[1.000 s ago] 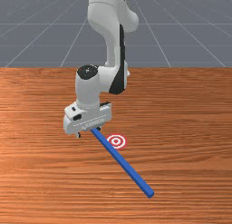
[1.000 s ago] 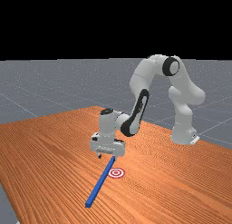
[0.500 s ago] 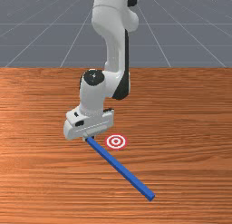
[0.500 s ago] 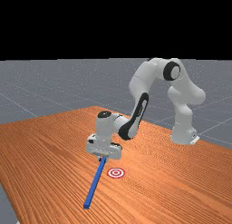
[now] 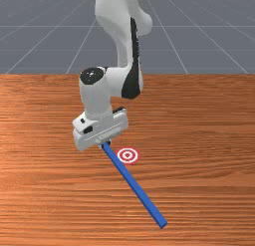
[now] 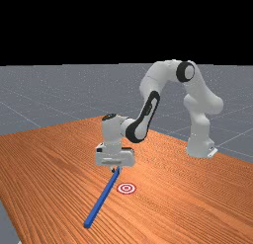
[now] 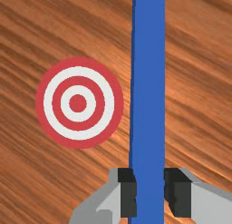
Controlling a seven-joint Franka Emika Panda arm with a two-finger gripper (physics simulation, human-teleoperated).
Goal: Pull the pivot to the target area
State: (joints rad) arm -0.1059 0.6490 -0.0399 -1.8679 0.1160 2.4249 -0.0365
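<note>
Front view: our claw [image 5: 104, 144] is at one end of the long, straight blue stick [image 5: 133, 184], which slants past the red and white target [image 5: 127, 155].

Far view: the stick's other end points to the far view's bottom left.

Wrist view: our black pads [image 7: 181, 196] pinch both flat sides, just beside the target.

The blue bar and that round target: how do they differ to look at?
The blue bar is long, straight and narrow; the target is a round disc. The bar is one plain blue, while the target has red and white rings. The bar is held between the two fingers of the gripper, whereas the target lies flat on the table, with nothing gripping it.
</note>
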